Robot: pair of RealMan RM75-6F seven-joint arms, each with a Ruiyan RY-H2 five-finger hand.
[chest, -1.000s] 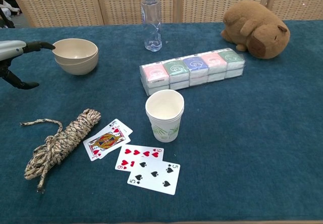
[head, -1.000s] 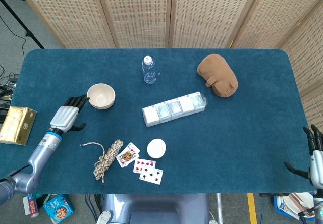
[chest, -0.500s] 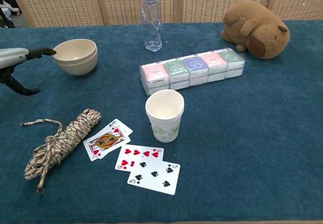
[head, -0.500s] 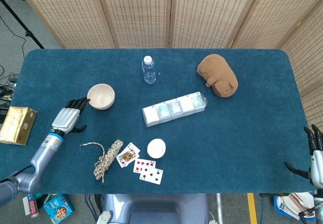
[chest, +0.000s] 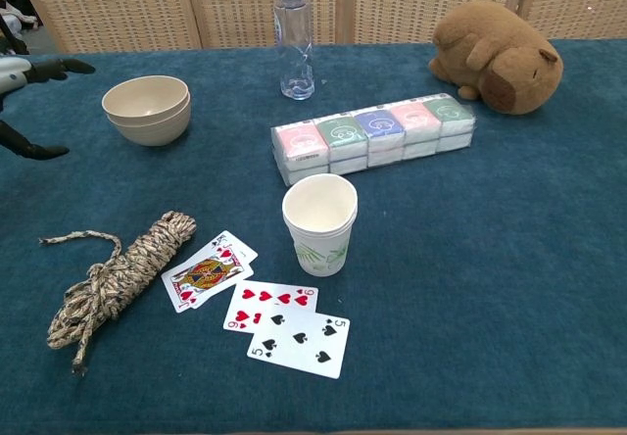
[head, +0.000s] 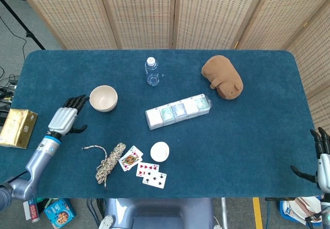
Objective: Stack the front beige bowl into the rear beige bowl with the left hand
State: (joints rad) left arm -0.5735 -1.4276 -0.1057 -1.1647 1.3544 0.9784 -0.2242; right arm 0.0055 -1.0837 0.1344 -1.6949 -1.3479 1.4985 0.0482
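Two beige bowls [head: 103, 98] [chest: 147, 109] sit nested, one inside the other, at the left of the blue table. My left hand [head: 66, 117] [chest: 22, 82] hovers just left of the stack, fingers spread, holding nothing and clear of the rim. My right hand [head: 323, 157] is at the table's right edge in the head view, fingers apart and empty; the chest view does not show it.
A coil of rope [chest: 118, 273] and playing cards [chest: 260, 303] lie near the front left. Paper cups [chest: 320, 222] stand mid-table, a tissue pack row [chest: 377, 136] behind them. A water bottle [chest: 293, 41] and plush capybara [chest: 495, 58] are at the back. A gold box [head: 17, 128] lies on the table's left edge.
My left hand has lifted slightly. The bowls and my right hand have not moved.
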